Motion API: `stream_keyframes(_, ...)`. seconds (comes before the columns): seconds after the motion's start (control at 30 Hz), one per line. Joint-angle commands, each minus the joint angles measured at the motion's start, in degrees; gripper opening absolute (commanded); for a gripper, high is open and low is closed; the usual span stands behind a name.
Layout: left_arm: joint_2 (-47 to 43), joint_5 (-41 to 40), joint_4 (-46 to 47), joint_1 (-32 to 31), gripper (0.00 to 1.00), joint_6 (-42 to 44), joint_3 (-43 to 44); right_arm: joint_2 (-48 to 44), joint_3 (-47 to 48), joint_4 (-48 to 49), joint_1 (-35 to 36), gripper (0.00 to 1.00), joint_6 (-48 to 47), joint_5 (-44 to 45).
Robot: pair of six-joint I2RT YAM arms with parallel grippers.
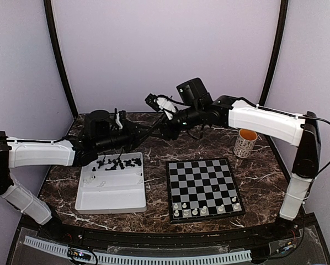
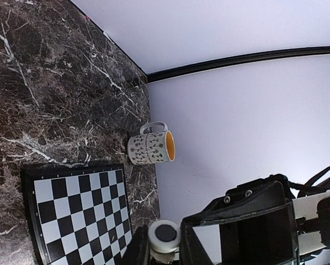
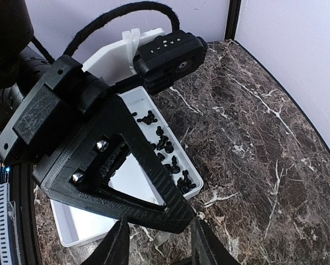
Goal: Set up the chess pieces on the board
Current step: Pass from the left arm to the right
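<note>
My left gripper [image 1: 153, 128] is raised behind the white tray and shut on a white chess piece [image 2: 166, 236], whose round base with a dark felt disc faces the left wrist camera. My right gripper [image 1: 165, 125] meets it from the right. In the right wrist view the right gripper [image 3: 160, 245] stands open, its fingers on either side of the left gripper's black tip and the white piece [image 3: 164, 238]. The board [image 1: 203, 185] lies front right with several white pieces [image 1: 203, 210] on its near rows. Several black pieces [image 1: 118, 163] lie at the tray's far end.
The white tray [image 1: 112, 193] lies left of the board; its rim also shows in the right wrist view [image 3: 197, 185]. A patterned mug with an orange inside [image 1: 245, 142] stands behind the board at the right, also in the left wrist view [image 2: 151, 144]. Walls close in the back and sides.
</note>
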Motion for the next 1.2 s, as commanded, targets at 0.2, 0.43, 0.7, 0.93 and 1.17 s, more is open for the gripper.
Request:
stream_keyframes(0.2, -1.74, 1.07, 6.74, 0.12, 0.00, -2.87, -2.73, 0.95, 1.02, 2.14, 0.98, 0.41, 2.16, 2.03)
stream_keyframes(0.43, -1.35, 0.80, 8.32, 0.17, 0.00, -3.53, -3.52, 0.98, 0.96, 1.89, 1.53, 0.44, 2.02, 2.91)
stream_keyframes(0.7, -1.25, 0.63, 8.16, 0.47, 0.00, -2.74, -3.56, -0.29, -0.30, 0.23, 1.53, 0.44, -0.15, 1.15)
stream_keyframes(0.93, -0.08, 2.33, 8.98, 0.67, 0.00, -2.92, -3.20, -1.81, -2.68, -0.20, 1.53, 0.47, -1.89, 2.17)
stream_keyframes(1.17, 1.07, 4.09, 10.24, 0.73, 0.00, -3.88, -2.77, 0.75, 1.40, -0.24, 1.53, 0.42, 0.12, 2.62)
